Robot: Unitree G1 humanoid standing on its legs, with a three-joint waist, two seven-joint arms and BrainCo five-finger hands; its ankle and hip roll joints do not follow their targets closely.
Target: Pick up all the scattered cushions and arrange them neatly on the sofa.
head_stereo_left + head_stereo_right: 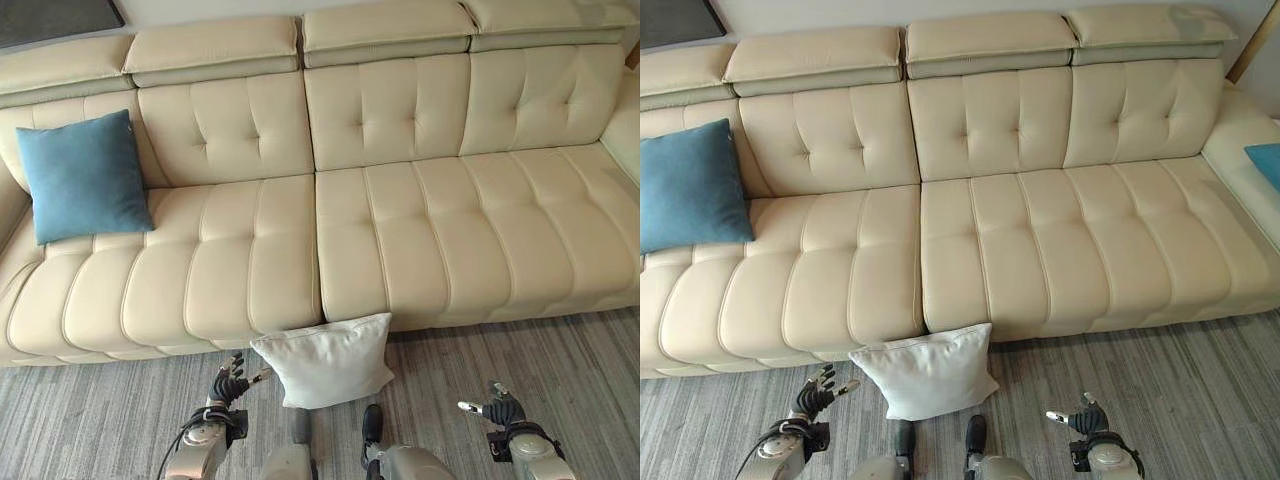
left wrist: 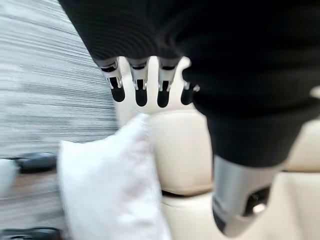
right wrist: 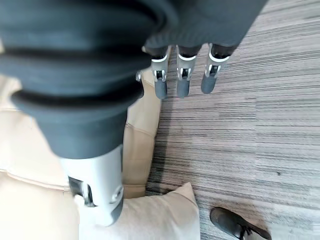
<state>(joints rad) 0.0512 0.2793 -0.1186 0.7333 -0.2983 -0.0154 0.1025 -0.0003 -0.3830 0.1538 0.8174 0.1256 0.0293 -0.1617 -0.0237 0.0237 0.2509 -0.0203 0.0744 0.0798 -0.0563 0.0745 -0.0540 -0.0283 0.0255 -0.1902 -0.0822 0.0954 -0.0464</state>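
While both hover open | left hand (image 1: 229, 385) beside white cushion (image 1: 327, 360) | right hand (image 1: 497, 408) apart

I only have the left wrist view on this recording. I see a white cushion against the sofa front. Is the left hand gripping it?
Observer: No. In the left eye view the left hand hovers beside the white cushion, fingers relaxed, holding nothing.
Operator: And the right hand?
Observer: The right hand is low over the carpet, apart from that cushion, fingers straight and empty.
Operator: Any cushion already on the sofa?
Observer: Yes, a blue cushion leans upright against the backrest at the sofa's left end.
Operator: Others left to place?
Observer: The right eye view shows a second blue cushion's corner on the sofa's right arm section.
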